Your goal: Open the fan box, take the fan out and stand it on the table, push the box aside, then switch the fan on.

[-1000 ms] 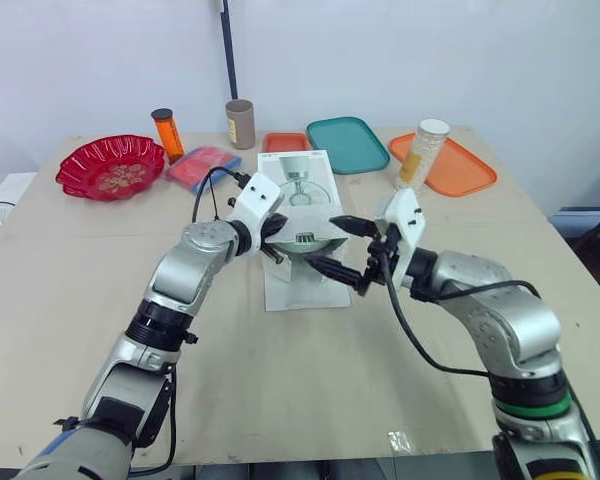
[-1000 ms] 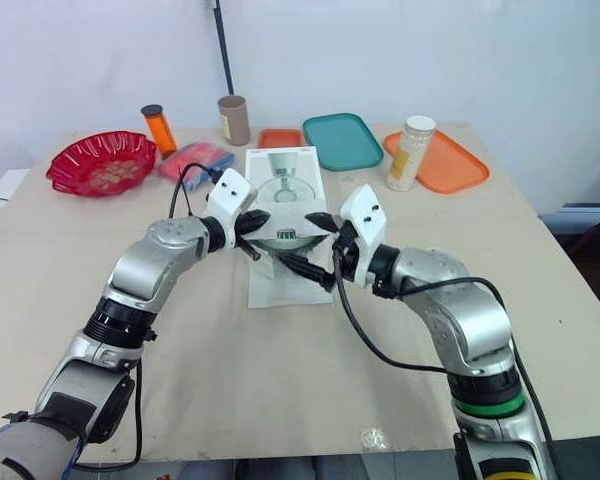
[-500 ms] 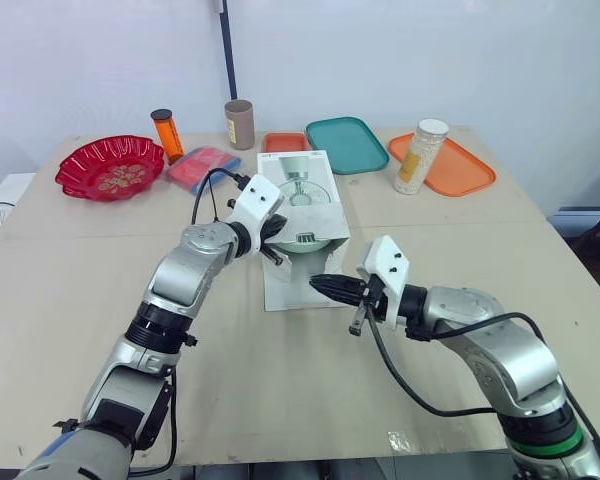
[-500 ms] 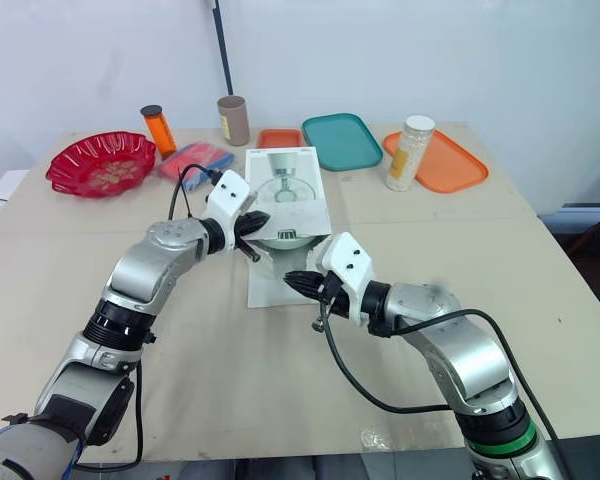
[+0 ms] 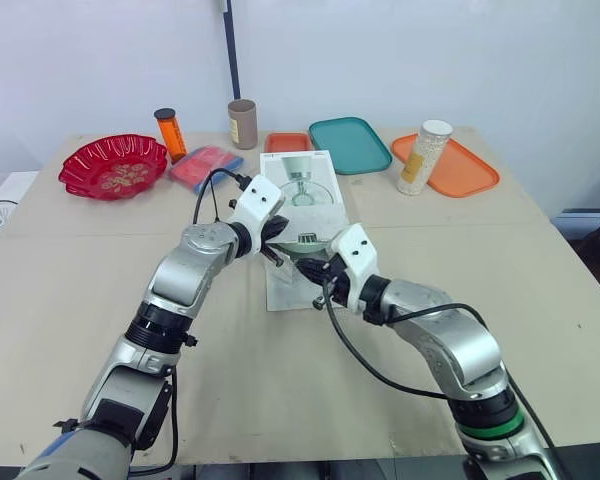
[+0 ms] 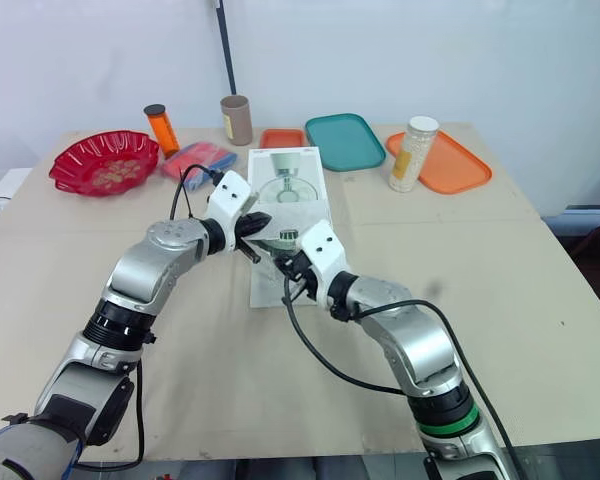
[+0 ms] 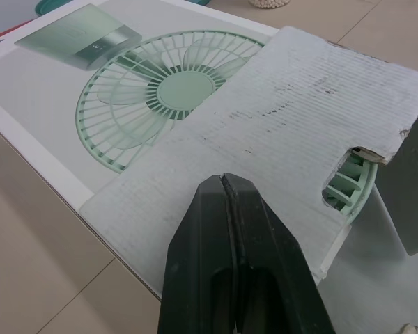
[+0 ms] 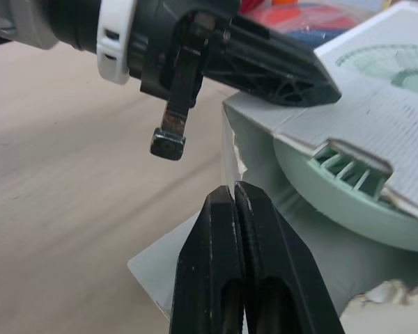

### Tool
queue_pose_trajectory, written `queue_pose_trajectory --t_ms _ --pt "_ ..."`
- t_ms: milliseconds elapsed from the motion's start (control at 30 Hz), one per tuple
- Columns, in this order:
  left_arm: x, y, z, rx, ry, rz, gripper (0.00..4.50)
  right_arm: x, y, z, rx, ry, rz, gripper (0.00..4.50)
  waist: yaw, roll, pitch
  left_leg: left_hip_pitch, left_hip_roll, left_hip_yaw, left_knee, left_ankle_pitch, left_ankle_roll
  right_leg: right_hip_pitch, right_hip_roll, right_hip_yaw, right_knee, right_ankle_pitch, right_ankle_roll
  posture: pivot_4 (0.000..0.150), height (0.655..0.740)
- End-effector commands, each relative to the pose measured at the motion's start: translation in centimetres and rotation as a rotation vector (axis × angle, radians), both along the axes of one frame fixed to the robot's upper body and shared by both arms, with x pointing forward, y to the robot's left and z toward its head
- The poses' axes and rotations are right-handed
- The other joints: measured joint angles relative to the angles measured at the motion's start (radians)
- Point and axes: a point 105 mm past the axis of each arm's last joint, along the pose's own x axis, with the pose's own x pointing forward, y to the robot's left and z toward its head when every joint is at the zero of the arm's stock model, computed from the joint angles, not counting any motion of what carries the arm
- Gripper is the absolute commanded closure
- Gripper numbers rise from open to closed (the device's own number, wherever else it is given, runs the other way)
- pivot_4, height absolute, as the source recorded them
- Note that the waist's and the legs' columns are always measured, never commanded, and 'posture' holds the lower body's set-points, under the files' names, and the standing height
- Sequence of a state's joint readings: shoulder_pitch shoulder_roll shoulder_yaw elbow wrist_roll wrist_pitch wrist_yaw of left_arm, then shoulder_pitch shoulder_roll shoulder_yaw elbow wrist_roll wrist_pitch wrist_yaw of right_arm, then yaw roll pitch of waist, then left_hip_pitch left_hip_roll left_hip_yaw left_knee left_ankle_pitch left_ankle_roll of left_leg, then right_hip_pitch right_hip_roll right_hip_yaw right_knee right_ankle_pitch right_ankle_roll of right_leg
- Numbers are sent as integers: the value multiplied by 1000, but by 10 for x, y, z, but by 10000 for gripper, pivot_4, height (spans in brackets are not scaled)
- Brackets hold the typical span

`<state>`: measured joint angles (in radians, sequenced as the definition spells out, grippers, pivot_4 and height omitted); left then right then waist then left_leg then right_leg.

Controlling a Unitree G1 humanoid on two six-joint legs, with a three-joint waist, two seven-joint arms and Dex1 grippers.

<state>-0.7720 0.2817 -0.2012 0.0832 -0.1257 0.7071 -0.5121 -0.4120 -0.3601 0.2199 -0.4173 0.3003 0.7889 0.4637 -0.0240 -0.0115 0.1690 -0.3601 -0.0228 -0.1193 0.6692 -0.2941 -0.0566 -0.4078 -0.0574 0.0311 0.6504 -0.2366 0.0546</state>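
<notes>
The box flap [image 7: 265,125] is held back by the left gripper [image 7: 223,184], seemingly to expose the fan [image 8: 348,202] for the right gripper [image 8: 233,191]; both pairs of jaws are pressed together.

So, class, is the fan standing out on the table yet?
No, the green fan lies inside the open box, partly covered by the box's cardboard flap.
</notes>
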Motion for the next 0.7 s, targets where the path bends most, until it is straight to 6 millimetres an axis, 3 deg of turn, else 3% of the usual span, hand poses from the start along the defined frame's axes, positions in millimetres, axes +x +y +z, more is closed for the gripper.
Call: queue_pose_trajectory --t_ms 33,233,700 --pt "-3 -1 -6 17 17 -7 45000 7 -4 6 -8 -29 -61 44480 0 0 0 0 0 0 0 0 0 0 0 0 0 0 0 1500 7400" --pt "-3 -2 -6 14 15 -4 45000 14 -22 -2 -31 -4 -173 44480 -1 0 0 0 0 0 0 0 1 0 0 0 0 0 0 1500 7400" --pt "-3 -1 -7 -3 12 0 45000 5 -75 -5 -60 45 -345 44480 0 0 0 0 0 0 0 -2 4 1 0 0 0 0 0 1500 7400"
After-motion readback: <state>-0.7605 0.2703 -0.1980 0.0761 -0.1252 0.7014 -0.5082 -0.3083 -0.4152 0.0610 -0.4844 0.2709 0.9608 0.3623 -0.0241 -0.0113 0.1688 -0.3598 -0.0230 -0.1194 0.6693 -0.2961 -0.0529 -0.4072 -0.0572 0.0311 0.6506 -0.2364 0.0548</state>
